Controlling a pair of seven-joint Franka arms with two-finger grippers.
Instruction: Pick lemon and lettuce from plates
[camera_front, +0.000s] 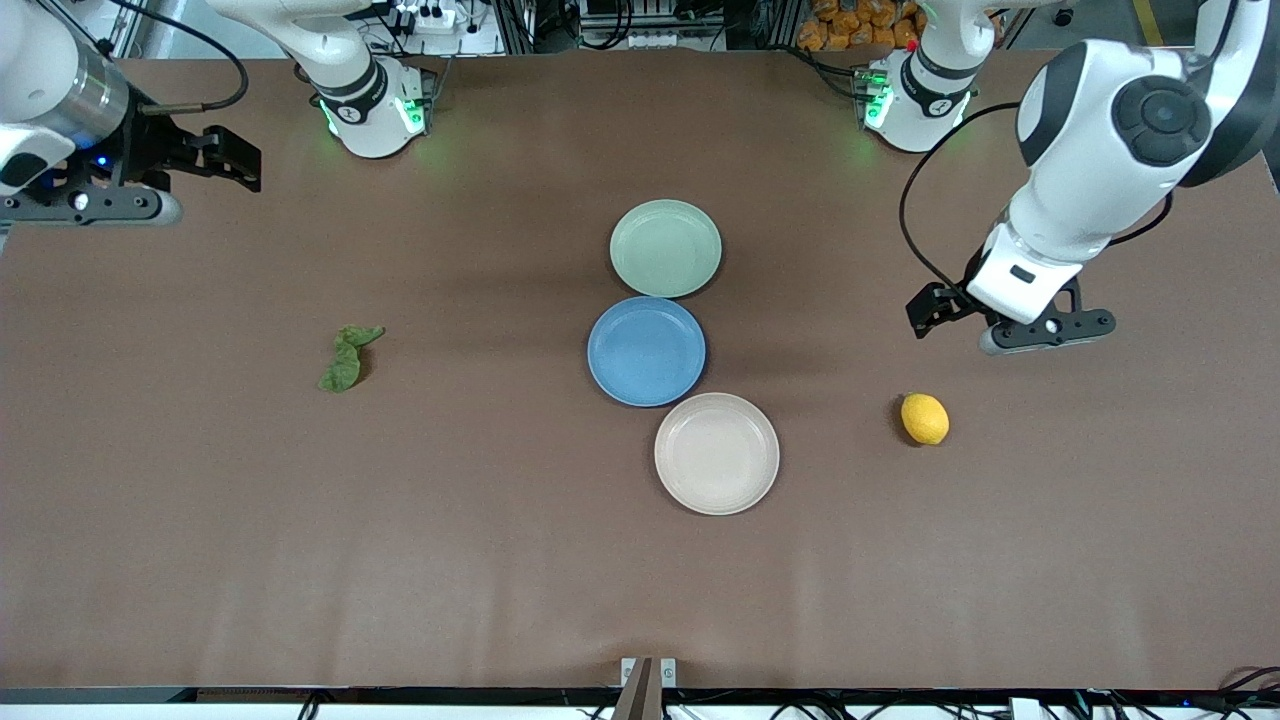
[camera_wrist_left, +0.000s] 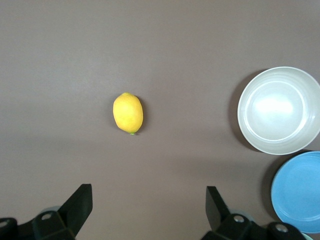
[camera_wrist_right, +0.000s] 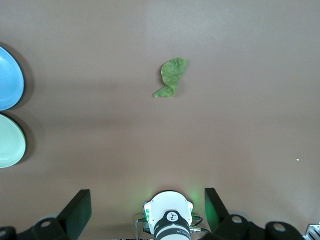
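The yellow lemon (camera_front: 925, 418) (camera_wrist_left: 128, 113) lies on the bare brown table toward the left arm's end, on no plate. My left gripper (camera_front: 925, 312) (camera_wrist_left: 149, 200) hangs open and empty over the table beside it. The wrinkly green lettuce (camera_front: 348, 357) (camera_wrist_right: 171, 79) lies on the table toward the right arm's end. My right gripper (camera_front: 245, 165) (camera_wrist_right: 148, 197) is open and empty, high over the table's edge near its own base. The pale green plate (camera_front: 665, 248) (camera_wrist_right: 7, 140) and the beige plate (camera_front: 716, 453) (camera_wrist_left: 277, 110) both stand empty mid-table.
An empty blue plate (camera_front: 646, 350) (camera_wrist_left: 300, 192) (camera_wrist_right: 7, 77) sits between the two other plates, touching or nearly touching them. The right arm's base (camera_wrist_right: 170, 217) shows below its wrist camera. The left arm's cable (camera_front: 915, 215) loops above the table.
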